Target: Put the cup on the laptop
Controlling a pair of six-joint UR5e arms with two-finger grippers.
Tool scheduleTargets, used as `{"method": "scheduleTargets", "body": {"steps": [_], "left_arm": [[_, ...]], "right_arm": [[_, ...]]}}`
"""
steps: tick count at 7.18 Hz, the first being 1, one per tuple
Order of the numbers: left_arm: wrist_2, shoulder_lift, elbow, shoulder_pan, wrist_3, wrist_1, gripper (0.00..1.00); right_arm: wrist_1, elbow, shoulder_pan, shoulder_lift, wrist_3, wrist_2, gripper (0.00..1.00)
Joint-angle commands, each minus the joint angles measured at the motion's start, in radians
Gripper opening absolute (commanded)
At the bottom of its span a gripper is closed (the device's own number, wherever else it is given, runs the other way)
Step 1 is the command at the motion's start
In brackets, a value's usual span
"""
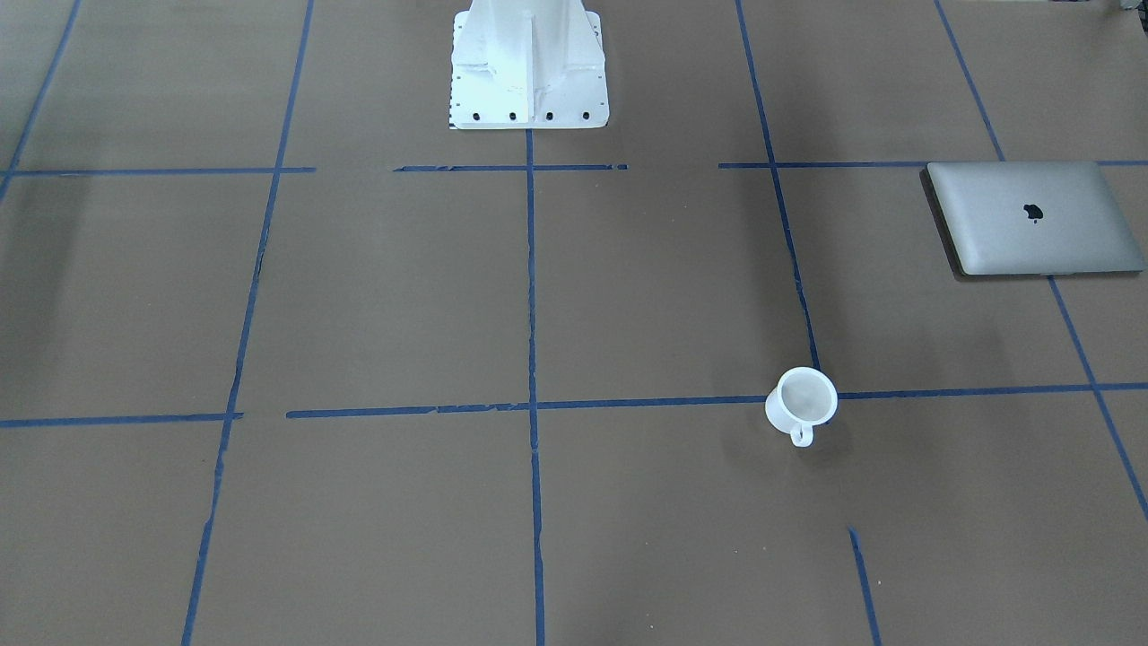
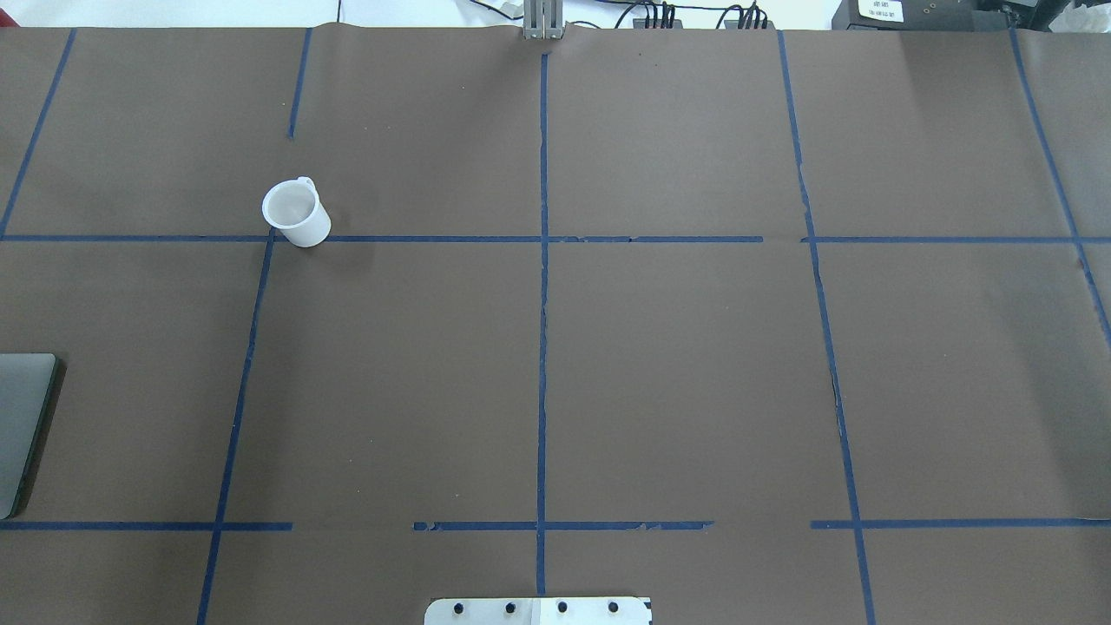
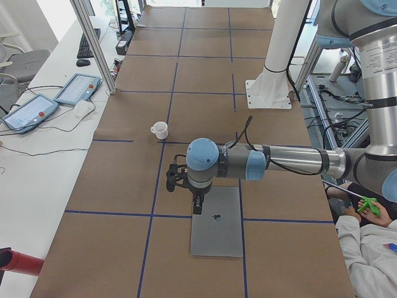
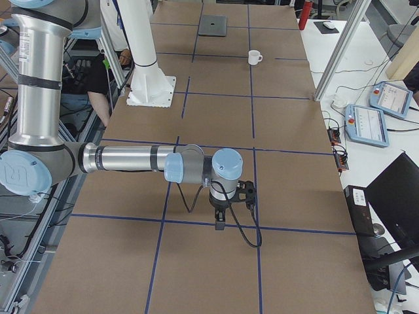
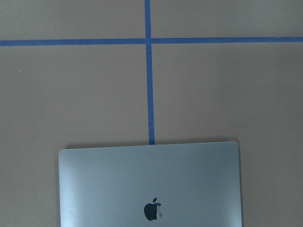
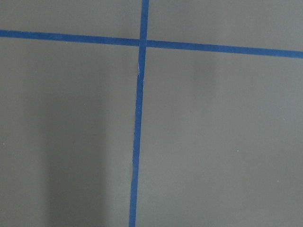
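Observation:
The cup (image 1: 801,401) is a small white mug standing upright on the brown table, handle toward the operators' side; it also shows in the overhead view (image 2: 295,213) and the side views (image 3: 160,130) (image 4: 255,57). The closed silver-grey laptop (image 1: 1031,218) lies flat near the table's end on my left, cut off at the overhead view's edge (image 2: 22,425), and fills the bottom of the left wrist view (image 5: 149,184). My left gripper (image 3: 196,206) hangs above the laptop's (image 3: 217,226) edge, well apart from the cup. My right gripper (image 4: 220,222) hangs over bare table far from both. I cannot tell whether either is open or shut.
The white robot pedestal (image 1: 529,72) stands at the table's middle on the robot's side. Blue tape lines cross the brown table (image 2: 677,365). Teach pendants (image 3: 74,90) and cables lie on the white bench beside the table. A person (image 3: 372,248) sits near the robot.

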Motion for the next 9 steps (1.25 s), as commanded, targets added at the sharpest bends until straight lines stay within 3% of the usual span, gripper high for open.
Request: {"method": "scheduleTargets", "body": {"steps": [1, 5, 7, 8, 9], "left_arm": [[0.0, -0.003, -0.018, 0.0, -0.009, 0.002, 1.0], [0.006, 0.008, -0.037, 0.001, -0.009, -0.003, 1.0], [-0.004, 0.006, -0.023, 0.022, -0.014, -0.081, 1.0], [-0.008, -0.012, -0.022, 0.035, -0.061, -0.119, 1.0], [-0.005, -0.106, -0.017, 0.114, -0.166, -0.13, 1.0]], "right_arm": [[0.001, 0.0, 0.0, 0.0, 0.0, 0.0, 1.0], [-0.001, 0.0, 0.0, 0.0, 0.0, 0.0, 1.0], [-0.001, 0.0, 0.0, 0.0, 0.0, 0.0, 1.0], [0.001, 0.0, 0.0, 0.0, 0.0, 0.0, 1.0], [0.001, 0.0, 0.0, 0.0, 0.0, 0.0, 1.0]]}}
